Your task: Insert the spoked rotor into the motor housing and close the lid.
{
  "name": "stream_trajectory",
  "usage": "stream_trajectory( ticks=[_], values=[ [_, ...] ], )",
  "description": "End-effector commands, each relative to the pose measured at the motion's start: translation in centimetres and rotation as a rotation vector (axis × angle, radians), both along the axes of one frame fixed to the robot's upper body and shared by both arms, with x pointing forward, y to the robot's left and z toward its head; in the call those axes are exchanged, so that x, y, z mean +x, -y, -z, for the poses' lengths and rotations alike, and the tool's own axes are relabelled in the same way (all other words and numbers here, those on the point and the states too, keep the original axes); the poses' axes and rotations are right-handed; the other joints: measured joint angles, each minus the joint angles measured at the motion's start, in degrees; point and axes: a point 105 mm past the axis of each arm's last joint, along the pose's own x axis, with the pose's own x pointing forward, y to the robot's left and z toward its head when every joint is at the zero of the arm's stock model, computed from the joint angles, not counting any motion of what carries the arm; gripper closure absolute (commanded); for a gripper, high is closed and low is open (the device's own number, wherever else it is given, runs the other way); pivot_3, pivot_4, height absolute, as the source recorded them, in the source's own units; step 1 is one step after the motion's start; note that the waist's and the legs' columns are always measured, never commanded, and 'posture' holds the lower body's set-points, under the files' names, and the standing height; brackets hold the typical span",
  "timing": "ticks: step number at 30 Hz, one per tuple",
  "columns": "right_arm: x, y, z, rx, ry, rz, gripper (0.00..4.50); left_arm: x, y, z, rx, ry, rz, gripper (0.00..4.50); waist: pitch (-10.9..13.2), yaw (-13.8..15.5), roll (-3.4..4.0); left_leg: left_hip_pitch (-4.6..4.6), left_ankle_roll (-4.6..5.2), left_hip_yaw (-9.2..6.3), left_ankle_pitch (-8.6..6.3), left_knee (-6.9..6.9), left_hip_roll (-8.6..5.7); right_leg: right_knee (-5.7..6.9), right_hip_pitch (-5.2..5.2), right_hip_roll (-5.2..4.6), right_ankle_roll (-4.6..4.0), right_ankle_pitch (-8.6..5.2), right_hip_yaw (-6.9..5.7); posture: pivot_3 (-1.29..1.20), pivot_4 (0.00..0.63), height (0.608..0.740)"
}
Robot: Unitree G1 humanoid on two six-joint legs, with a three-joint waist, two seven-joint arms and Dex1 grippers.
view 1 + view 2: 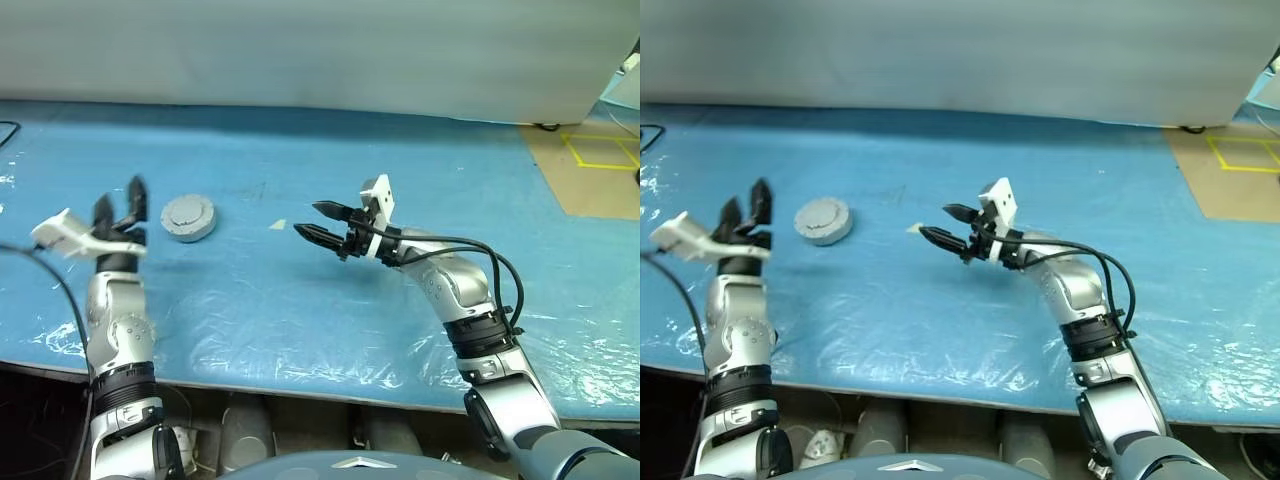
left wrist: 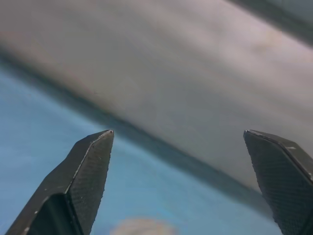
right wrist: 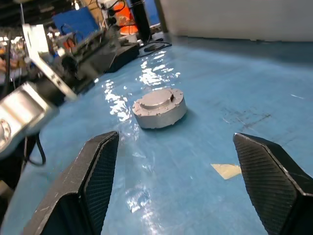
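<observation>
The motor housing (image 1: 188, 217) is a short grey puck resting on the blue table, left of centre. Its lid (image 3: 156, 99) lies flat on top, plain grey face up. The spoked rotor is hidden from view. My left gripper (image 1: 120, 200) is raised just left of the housing, pointing up and away, open with nothing between its fingers (image 2: 93, 166). Out over the middle of the table, to the right of the housing, my right gripper (image 1: 307, 218) points left toward it. It is open and empty, and in the right wrist view the housing (image 3: 160, 108) sits beyond its fingers (image 3: 98, 176).
The table (image 1: 300, 310) is covered with blue plastic sheet. A small tan scrap (image 1: 279, 224) lies between the housing and my right gripper. A grey wall (image 1: 320, 50) runs along the far edge. Yellow floor markings (image 1: 600, 150) show at the right.
</observation>
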Motion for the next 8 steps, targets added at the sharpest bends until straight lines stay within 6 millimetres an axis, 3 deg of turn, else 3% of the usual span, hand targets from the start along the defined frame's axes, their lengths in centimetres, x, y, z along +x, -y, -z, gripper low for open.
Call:
stream_trajectory(
  ticks=[1, 5, 8],
  values=[
    [0.3, 1.8, -0.4, -0.039, 0.122, 0.048, 0.57, -0.7, 6.0, -0.2, 0.293, 0.022, 0.301, 0.02, 0.0, -0.1, 0.00, 0.02, 0.00, 0.01, 0.00, 0.00, 0.01, 0.01, 0.00, 0.01, 0.00, 0.00, 0.00, 0.00, 0.150, 0.740],
    [0.7, 3.8, 0.2, -0.071, 0.124, 0.101, 0.57, -1.9, 9.6, 1.1, 0.383, 0.022, 0.484, 0.02, 0.0, -1.1, 0.01, 0.04, 0.00, 0.08, 0.00, 0.00, 0.00, 0.01, -0.04, 0.03, 0.00, 0.00, 0.03, 0.00, 0.150, 0.740],
    [0.9, 5.1, 0.1, -0.075, 0.119, 0.142, 0.57, -2.6, 10.7, 2.0, 0.412, 0.021, 0.540, 0.02, 0.0, -1.4, 0.01, 0.04, 0.00, 0.07, 0.00, -0.02, 0.02, 0.02, -0.05, 0.05, 0.00, 0.00, 0.05, 0.00, 0.150, 0.740]
  ],
)
